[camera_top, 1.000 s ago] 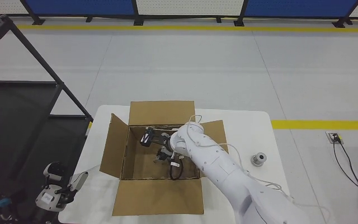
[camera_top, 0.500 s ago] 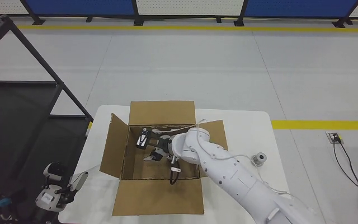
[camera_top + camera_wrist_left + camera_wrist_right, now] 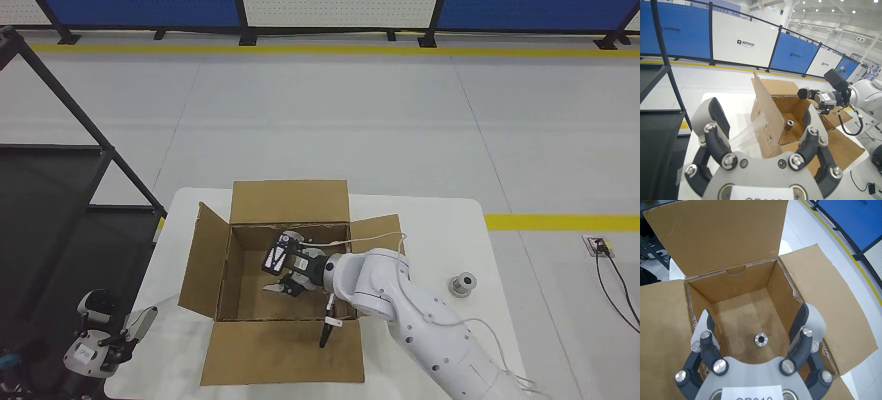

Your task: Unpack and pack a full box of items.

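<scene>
An open cardboard box [image 3: 222,268] stands mid-table with all its flaps folded out. On its floor stands one small metal cylinder [image 3: 761,340], which the left wrist view shows as the cylinder [image 3: 789,125] through the box's open top. My right gripper [image 3: 755,311] hangs open above the box's mouth, over that cylinder and apart from it, with nothing between its fingers; from above, the right gripper [image 3: 283,283] is over the box's middle. A second metal cylinder [image 3: 461,284] stands on the table to the right of the box. My left gripper [image 3: 761,108] is open and empty, off the table's front-left corner [image 3: 135,328].
The white table [image 3: 440,215] has bare room right of the box around the second cylinder. A black metal rack [image 3: 60,200] stands just left of the table. The box's tall left flap [image 3: 766,106] stands between my left gripper and the box's inside.
The right arm has swung over the box: its wrist went a little left, then back right and toward the front. The left arm has not moved.
</scene>
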